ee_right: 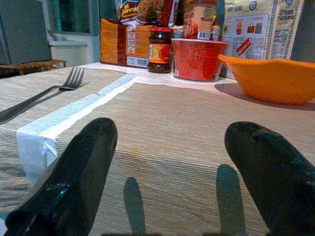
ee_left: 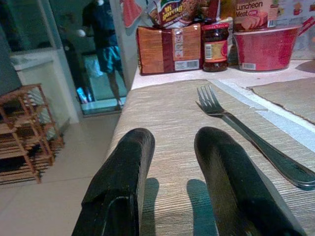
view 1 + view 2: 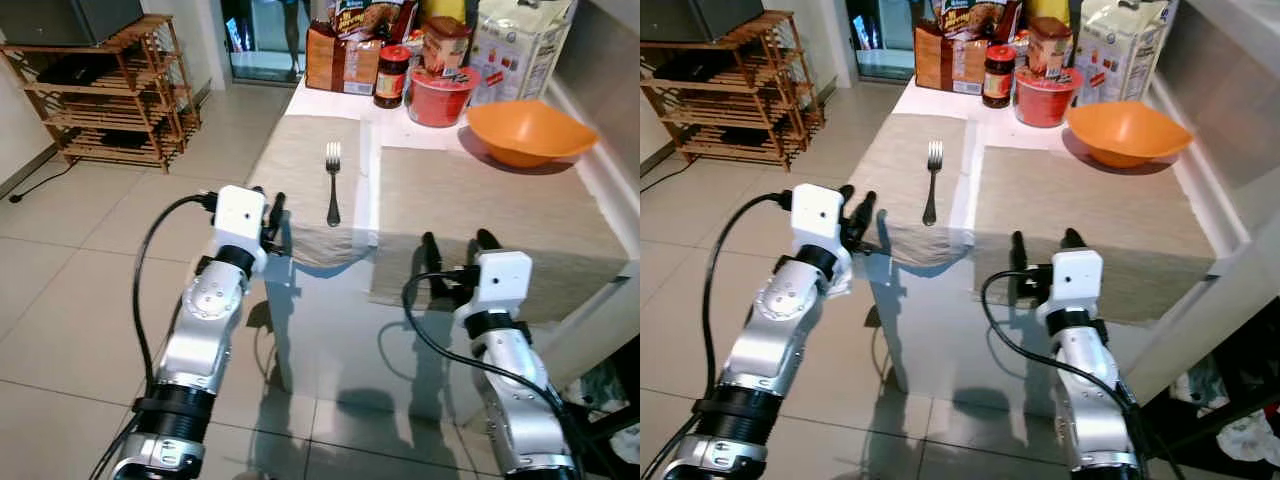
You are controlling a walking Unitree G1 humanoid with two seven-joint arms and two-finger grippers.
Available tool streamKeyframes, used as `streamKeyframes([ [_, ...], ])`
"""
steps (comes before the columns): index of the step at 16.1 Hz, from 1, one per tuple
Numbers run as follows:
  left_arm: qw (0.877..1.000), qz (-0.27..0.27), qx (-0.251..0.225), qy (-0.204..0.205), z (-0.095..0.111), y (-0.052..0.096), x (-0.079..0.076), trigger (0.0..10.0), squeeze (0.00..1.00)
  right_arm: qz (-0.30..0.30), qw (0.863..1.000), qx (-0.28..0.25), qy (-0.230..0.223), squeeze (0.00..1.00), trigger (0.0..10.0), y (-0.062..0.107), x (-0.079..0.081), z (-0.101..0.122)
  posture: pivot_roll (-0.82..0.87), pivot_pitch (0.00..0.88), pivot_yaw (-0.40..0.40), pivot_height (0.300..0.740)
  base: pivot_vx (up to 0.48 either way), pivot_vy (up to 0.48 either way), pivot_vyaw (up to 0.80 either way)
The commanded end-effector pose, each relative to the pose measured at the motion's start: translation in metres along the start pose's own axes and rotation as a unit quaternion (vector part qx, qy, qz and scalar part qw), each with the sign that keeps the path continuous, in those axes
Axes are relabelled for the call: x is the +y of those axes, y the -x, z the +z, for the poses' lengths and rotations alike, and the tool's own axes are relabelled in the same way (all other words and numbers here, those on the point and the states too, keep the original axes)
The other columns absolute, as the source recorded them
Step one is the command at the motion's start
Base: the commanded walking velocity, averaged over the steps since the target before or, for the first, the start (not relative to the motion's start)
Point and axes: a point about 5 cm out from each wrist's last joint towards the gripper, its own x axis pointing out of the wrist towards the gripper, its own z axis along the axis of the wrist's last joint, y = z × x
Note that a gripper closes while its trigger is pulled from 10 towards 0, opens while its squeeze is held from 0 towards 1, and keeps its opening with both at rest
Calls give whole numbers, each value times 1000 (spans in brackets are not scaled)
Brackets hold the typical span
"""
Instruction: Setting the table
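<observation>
You see a white bench [image 3: 365,115] with 2 beige placemats lying side by side. On the left placemat [image 3: 300,165] lies a metal fork [image 3: 333,182], its tines pointing to the far side of the bench, close to the white strip between the 2 mats. The right placemat [image 3: 480,210] carries nothing on its near part; an orange bowl [image 3: 528,131] stands at its far right corner. Behind it you find a red tub [image 3: 440,95], a dark jar with a red lid [image 3: 392,76] and some food packages [image 3: 345,45].

Your left claw [image 3: 270,215] is at the near left corner of the left placemat, its 2 fingers a little apart and holding nothing. The fork is near it, to its right, not touching. Your right claw [image 3: 458,250] is at the near edge of the right placemat, fingers wide apart and empty.

On the floor at the far left stands a wooden rack [image 3: 105,95]
</observation>
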Motion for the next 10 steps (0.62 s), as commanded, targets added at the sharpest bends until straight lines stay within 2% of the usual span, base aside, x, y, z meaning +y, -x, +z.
streamKeyframes([
  [1, 1000, -2, 6, -2, -1, 0, -2, 10000, 0, -5, 1000, 12, -1, 0, 10000, 2, -3, -3, 23, 0, 19, 740, 0, -431, 0],
  [5, 1000, -7, 6, -5, -2, -3, -1, 10000, 0, -2, 1000, 16, -4, 0, 10000, 6, 2, -6, 18, 0, 23, 740, 0, -421, 0],
  [6, 1000, -5, 11, -4, -3, -3, 0, 10000, 0, -3, 1000, 17, -4, 0, 10000, 6, 2, -6, 18, 0, 23, 740, 311, -360, 0],
  [7, 1000, 11, 21, -15, -5, -6, 5, 10000, 0, -3, 1000, 19, -4, 0, 10000, 7, 1, -7, 16, 0, 24, 740, 0, 0, 0],
  [10, 999, -7, 33, -17, -7, -10, 4, 10000, 0, -4, 1000, 19, -4, 0, 10000, 8, 1, -7, 15, 0, 25, 740, 0, 0, 0],
])
